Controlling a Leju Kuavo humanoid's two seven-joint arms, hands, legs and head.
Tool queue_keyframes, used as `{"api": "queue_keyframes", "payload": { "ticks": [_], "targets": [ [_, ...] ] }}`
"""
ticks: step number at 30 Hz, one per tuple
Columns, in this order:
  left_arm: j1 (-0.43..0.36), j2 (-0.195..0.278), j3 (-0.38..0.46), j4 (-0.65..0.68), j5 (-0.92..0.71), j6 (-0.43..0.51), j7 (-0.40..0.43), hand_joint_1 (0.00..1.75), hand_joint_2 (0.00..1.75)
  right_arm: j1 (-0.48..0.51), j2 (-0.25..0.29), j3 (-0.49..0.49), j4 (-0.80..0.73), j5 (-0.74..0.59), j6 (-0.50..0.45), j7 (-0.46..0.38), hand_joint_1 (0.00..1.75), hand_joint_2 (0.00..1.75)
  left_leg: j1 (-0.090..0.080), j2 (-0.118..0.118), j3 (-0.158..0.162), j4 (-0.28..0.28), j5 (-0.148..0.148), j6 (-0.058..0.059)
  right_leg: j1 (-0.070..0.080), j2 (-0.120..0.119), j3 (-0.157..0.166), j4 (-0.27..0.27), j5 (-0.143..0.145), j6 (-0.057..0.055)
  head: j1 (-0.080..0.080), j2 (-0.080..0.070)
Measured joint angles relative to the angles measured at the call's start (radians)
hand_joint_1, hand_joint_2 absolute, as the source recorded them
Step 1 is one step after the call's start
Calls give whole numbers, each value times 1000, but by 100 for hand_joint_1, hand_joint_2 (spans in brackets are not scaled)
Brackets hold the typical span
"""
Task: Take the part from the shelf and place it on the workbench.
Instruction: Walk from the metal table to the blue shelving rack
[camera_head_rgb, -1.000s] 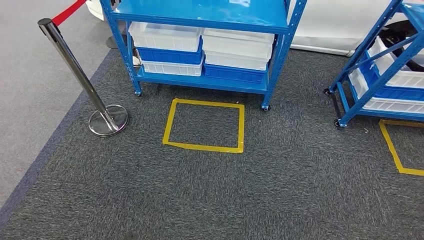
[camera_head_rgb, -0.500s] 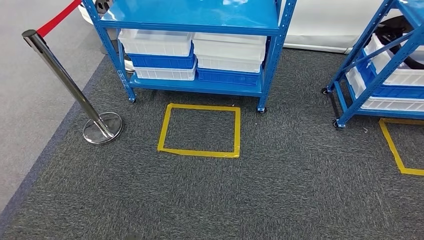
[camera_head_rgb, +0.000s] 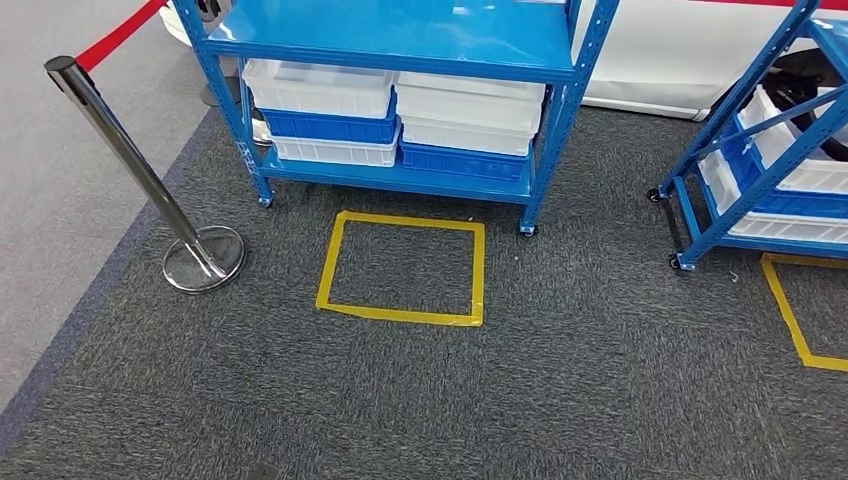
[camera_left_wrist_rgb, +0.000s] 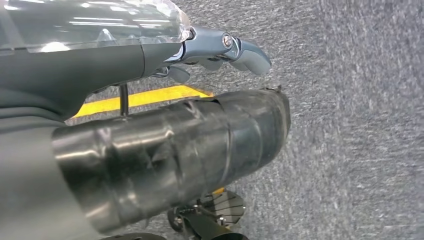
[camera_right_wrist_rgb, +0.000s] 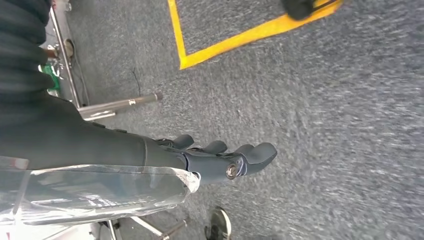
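Grey carpet (camera_head_rgb: 600, 400) across most of the floor. Ahead, a blue shelf (camera_head_rgb: 400, 40) on castors; to the right, a second shelf (camera_head_rgb: 760, 170), well apart. On the lower deck, stacked white and blue bins (camera_head_rgb: 320, 85), two piles side by side. Just before the shelf, a yellow taped square (camera_head_rgb: 400, 314); left of it, a chrome post (camera_head_rgb: 130, 150) with a red rope.

Left hand (camera_left_wrist_rgb: 220, 47) hanging over the carpet, fingers loosely out, holding nothing. Right hand (camera_right_wrist_rgb: 220, 160) the same, fingers apart and empty.

Part: cannot tell where; bin contents hidden by the stacking.

Fits either nearing the shelf to fetch or facing it with the part already delivered. If fetching: stop inside the square, squarely facing the bins, clear of the post, before raising an arm.
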Motion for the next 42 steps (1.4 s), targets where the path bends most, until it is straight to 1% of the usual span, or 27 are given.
{"api": "queue_keyframes", "payload": {
  "ticks": [1, 2, 4, 7, 8, 10, 11, 12, 13, 15, 16, 17, 19, 22, 24, 26, 27, 28, 30, 31, 32, 34, 36, 38, 39, 41, 42],
  "targets": [
    [-1, 0, 0, 0, 0, 0, 0, 0, 0, 0, -1, 0, 0, 0, 0, 0, 0, 175, -1, 0, 5, 3, -9, -6, 2, -1, 21, -55, 27, -2, 0, 0],
    [-2, -1, 0, 0, 0, 0, 0, 0, 0, 0, -1, 0, 0, 0, 0, 0, 0, 175, -2, 0, 8, 5, -15, -11, 4, -1, 35, -90, 39, -5, 0, 0],
    [-4, -1, 0, 0, 0, 0, 0, 0, 0, -2, -1, 0, 1, 0, 0, 0, 0, 175, -5, 1, 11, 3, -21, -22, 10, 0, 41, -104, 32, -14, 0, 0],
    [-5, -1, 1, 0, 0, 0, 0, 0, 0, -2, -2, 0, 1, 0, 0, 0, 0, 175, -2, 1, 7, 26, -42, -36, 5, 0, 54, -115, 29, -32, -1, 0],
    [-6, -1, 1, 0, 0, 0, 0, 0, 0, -1, -2, 0, 1, 0, 0, 0, 0, 175, -1, 1, -12, 68, -63, -39, 3, -1, 60, -119, 27, -39, -1, 0],
    [-4, -1, 1, 0, 0, 0, 0, 0, 0, -1, -2, -1, 1, 0, 1, 0, 0, 175, 0, 1, -85, 199, -114, -44, 5, -3, 69, -120, 19, -48, -2, 0],
    [-3, -1, 1, 0, 0, 0, 0, 0, 0, -1, -2, 0, 1, 0, 1, 0, 0, 175, 1, 1, -122, 258, -127, -45, 6, -2, 73, -120, 15, -51, -2, 0],
    [-2, -1, 1, 0, 0, 0, 1, 0, 0, -1, -2, 0, 1, 0, 1, 0, 0, 175, 1, 1, -147, 287, -121, -46, 7, -1, 79, -120, 10, -52, -2, 0],
    [-1, -1, 1, 0, 0, 0, 1, 0, 0, -1, -2, 0, 1, 0, 1, 0, 0, 175, 1, 1, -153, 277, -94, -45, 7, 1, 87, -120, 4, -51, -2, 0],
    [-1, -1, 1, 0, 0, 0, 1, 0, 0, 0, -2, -1, 1, 0, 2, 0, 0, 175, 0, 1, -119, 164, -5, -38, 7, 3, 105, -120, -10, -46, -2, 0],
    [0, -1, 1, 0, 0, 0, 1, 0, 0, 0, -2, -1, 1, 0, 2, 0, 0, 175, -2, 2, -96, 103, 26, -34, 9, 4, 109, -118, -16, -41, -1, 0],
    [-1, -1, 1, 0, 0, 0, 1, 0, 0, -1, -2, -1, 1, 0, 2, 0, 0, 175, -5, 1, -80, 61, 41, -30, 9, 5, 111, -118, -21, -35, -1, 0],
    [-2, -1, 1, 0, 1, -1, 1, 0, 0, -3, -2, -1, 1, 0, 4, 0, 0, 175, -12, 0, -71, 36, 35, -22, 11, 5, 109, -120, -26, -23, -2, 0],
    [0, -1, 1, 0, 4, -2, 1, 0, 0, -5, -2, -1, 1, 0, 12, -2, 0, 175, -5, -1, -56, 17, 34, -6, 9, 3, 111, -108, -41, -7, -2, 0],
    [-1, -1, 2, 0, 5, -2, 0, 0, 0, -5, -2, -1, 1, 1, 15, -2, 0, 175, -3, 0, -42, 7, 31, 4, 8, 2, 65, -16, -82, 0, -1, 0],
    [-2, -1, 2, 0, 6, -2, 0, 0, 0, -5, -2, -1, 1, 2, 16, -2, 0, 175, -5, 1, -32, 6, 22, 10, 8, 1, -15, 111, -120, 3, -1, 0],
    [-1, -1, 2, 0, 6, -2, 0, 0, 0, -4, -2, -1, 1, 2, 16, -2, 0, 175, -5, 1, -26, 6, 17, 11, 8, 1, -43, 144, -117, 3, -2, 0],
    [-1, -1, 2, 0, 6, -2, 0, 0, 0, -3, -2, -1, 1, 2, 16, -2, 0, 175, -6, 0, -18, 6, 11, 10, 9, 1, -54, 141, -93, 2, -2, 0],
    [1, -1, 2, 0, 6, -2, 0, 0, 0, -1, -2, -1, 1, 2, 16, -2, 0, 175, -6, -3, 0, 6, -3, 6, 11, 1, -24, 33, -5, -5, -1, 0],
    [0, -1, 2, 0, 6, -2, 0, 0, 0, 0, -3, -1, 1, 2, 16, -2, 0, 175, -8, -3, 7, 7, -11, 2, 14, 1, -1, -27, 29, -11, -1, 0],
    [0, -2, 2, 0, 6, -2, 1, 0, 0, -1, -3, -1, 1, 3, 16, -2, 0, 175, -9, -3, 10, 7, -17, -2, 18, 1, 18, -74, 48, -17, -1, 0],
    [-2, -2, 3, 0, 6, -2, 1, 0, 0, -2, -4, -1, 1, 3, 16, -1, 0, 175, -10, -2, 13, 5, -22, -10, 25, 1, 31, -103, 47, -26, -2, 0],
    [-3, -2, 3, 0, 6, -2, 2, 0, 0, -3, -4, -1, 1, 3, 16, -1, 0, 175, -10, -1, 21, 2, -26, -19, 21, 1, 40, -118, 47, -33, -2, 0],
    [-4, -2, 3, 0, 6, -3, 1, 0, 0, -1, -3, -1, 1, 3, 16, -1, 0, 175, -11, 0, 7, 44, -51, -28, 14, -2, 58, -136, 47, -43, -5, 0],
    [-4, -2, 3, 0, 6, -3, 1, 0, 0, -1, -3, -1, 1, 3, 16, -1, 0, 175, -9, 0, -21, 97, -74, -32, 13, -3, 66, -141, 45, -48, -6, 0],
    [-3, -2, 3, 0, 6, -5, 1, 0, 0, -1, -3, -1, 1, 3, 16, -1, 0, 175, -5, 0, -102, 229, -116, -40, 12, -4, 74, -143, 38, -54, -7, 0],
    [-1, -2, 3, 0, 6, -6, 1, 0, 0, -2, -3, -1, 1, 3, 16, -1, 0, 175, -3, 0, -133, 270, -117, -43, 11, -3, 79, -143, 34, -55, -7, 0]
  ]
}}
